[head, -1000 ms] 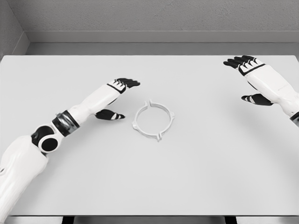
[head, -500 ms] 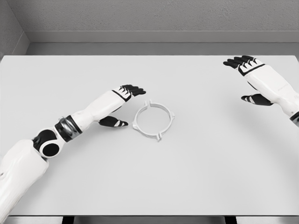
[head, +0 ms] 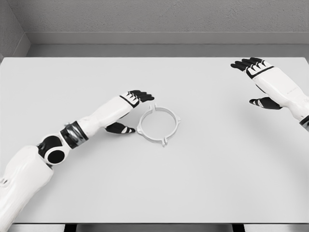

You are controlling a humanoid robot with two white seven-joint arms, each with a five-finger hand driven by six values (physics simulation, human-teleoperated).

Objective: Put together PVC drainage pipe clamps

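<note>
My left hand [head: 129, 108] is out over the white table [head: 154, 183], just left of the clamp ring [head: 158, 124], and it holds nothing: the black fingers [head: 141, 94] reach forward, loosely spread, toward the ring's far-left edge, while the thumb [head: 120, 128] points at its near-left edge. There's a gap between thumb and fingers, wide open, and the ring sits just beside that opening rather than inside it (I can't tell whether any fingertip actually touches the rim). The ring itself lies flat near the middle of the table, a thin white hoop with small tabs sticking out at its far, right, near and left sides. My left forearm runs back from the hand toward the near-left corner, the dark wrist band and the round elbow joint in plain sight. Over on the far right, my right hand [head: 258, 77] hangs above the table, well apart from the ring, empty too, fingers stretched out to the left and thumb hanging lower, nothing between them. Beyond the table's far edge there's a grey wall.
</note>
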